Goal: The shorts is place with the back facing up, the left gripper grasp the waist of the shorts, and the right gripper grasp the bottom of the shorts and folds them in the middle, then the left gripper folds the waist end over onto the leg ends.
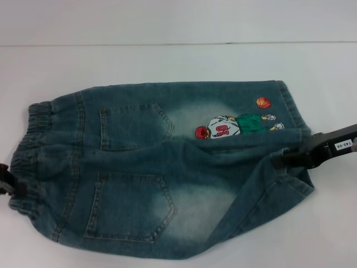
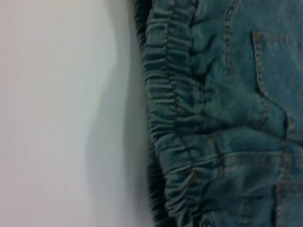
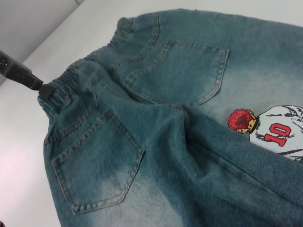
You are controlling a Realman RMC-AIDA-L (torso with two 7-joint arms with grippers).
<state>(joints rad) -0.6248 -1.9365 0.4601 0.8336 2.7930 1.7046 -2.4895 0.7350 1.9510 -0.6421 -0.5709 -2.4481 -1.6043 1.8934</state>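
Blue denim shorts (image 1: 156, 167) lie on the white table (image 1: 167, 61) with the back pockets up, the elastic waist (image 1: 28, 145) at the left and the legs at the right. My left gripper (image 1: 6, 181) is at the near end of the waist and is closing on it; the right wrist view shows this left gripper (image 3: 45, 90) as a dark finger meeting the bunched band. The waist (image 2: 165, 118) fills the right half of the left wrist view. My right gripper (image 1: 281, 159) is shut on the near leg's hem, which is pulled up against the far leg.
A cartoon basketball print (image 1: 228, 127) sits on the far leg near the hem. Bare white table surrounds the shorts, with a seam line (image 1: 178, 43) running across the back.
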